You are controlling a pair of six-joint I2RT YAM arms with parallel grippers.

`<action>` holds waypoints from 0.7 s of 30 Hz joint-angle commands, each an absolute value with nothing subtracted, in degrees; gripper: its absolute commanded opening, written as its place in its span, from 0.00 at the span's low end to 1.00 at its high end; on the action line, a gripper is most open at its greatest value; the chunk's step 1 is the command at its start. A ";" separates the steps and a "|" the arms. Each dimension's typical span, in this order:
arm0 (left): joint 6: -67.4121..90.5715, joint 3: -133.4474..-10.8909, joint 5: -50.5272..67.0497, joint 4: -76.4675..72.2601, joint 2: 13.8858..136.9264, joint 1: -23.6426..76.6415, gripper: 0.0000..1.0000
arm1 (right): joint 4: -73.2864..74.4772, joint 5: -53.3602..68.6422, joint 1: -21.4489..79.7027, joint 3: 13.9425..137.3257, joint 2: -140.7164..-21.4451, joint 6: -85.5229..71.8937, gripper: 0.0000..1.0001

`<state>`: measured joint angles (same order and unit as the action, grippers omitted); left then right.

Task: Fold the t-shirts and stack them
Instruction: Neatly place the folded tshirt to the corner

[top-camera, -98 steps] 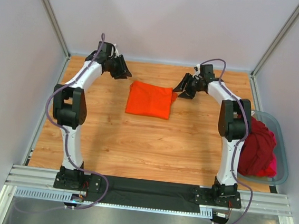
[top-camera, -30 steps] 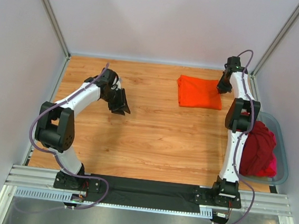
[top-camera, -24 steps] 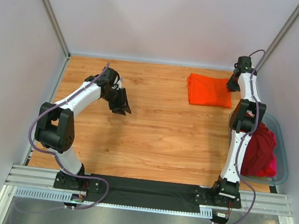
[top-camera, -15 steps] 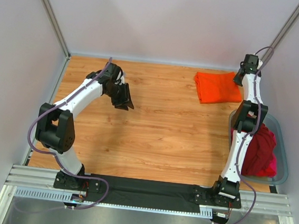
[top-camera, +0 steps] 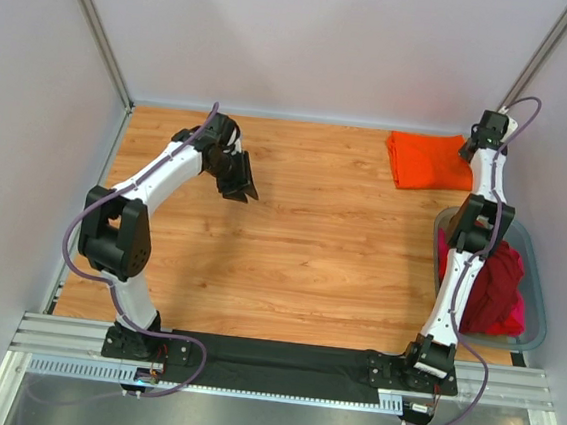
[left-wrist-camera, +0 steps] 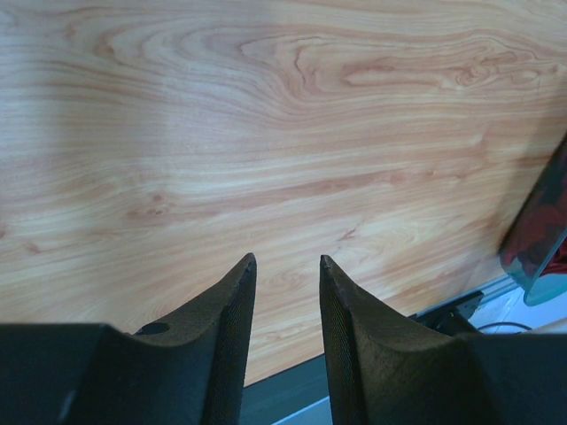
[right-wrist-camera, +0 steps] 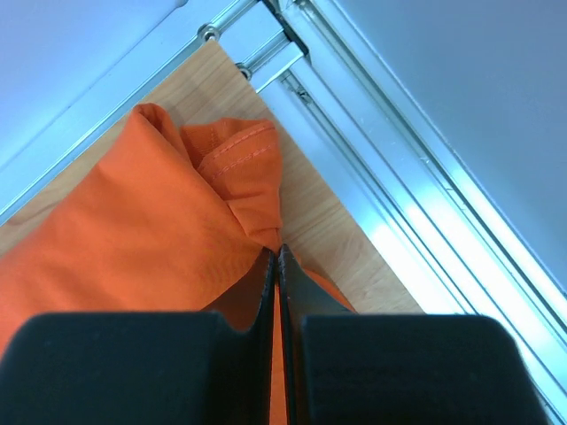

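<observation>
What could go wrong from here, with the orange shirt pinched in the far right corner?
1. The right gripper is shut on a bunched edge of the orange t-shirt; pulling from that pinch may undo the fold.
2. The shirt lies close to the metal frame rail, so the gripper could strike it.
3. The right arm passes over the heaped dark red shirt in the tub and might snag it.

Left arm (top-camera: pixel 161 176) and right arm (top-camera: pixel 449 299): white link shells, black joint housings, external purple cable (top-camera: pixel 213 115). Left gripper (left-wrist-camera: pixel 285 261) fingers: matte black, tapered.
</observation>
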<state>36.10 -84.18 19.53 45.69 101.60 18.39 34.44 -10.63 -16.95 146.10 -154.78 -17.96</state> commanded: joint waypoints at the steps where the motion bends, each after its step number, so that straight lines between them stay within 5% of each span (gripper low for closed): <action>1: 37.35 -87.27 19.34 46.41 102.74 18.98 0.42 | 30.32 -12.05 -17.84 147.75 -155.04 -18.81 0.00; 14: 38.06 -90.00 18.46 46.93 104.15 21.27 0.42 | 28.13 -8.88 -19.25 146.87 -154.60 -18.19 0.03; 20: 35.26 -91.14 16.79 47.64 102.22 21.45 0.42 | 28.74 -7.38 -18.72 145.46 -150.13 -19.42 0.45; 21: 34.46 -91.40 16.61 46.77 101.69 21.45 0.42 | 29.09 -7.64 -18.81 144.94 -148.90 -19.68 0.68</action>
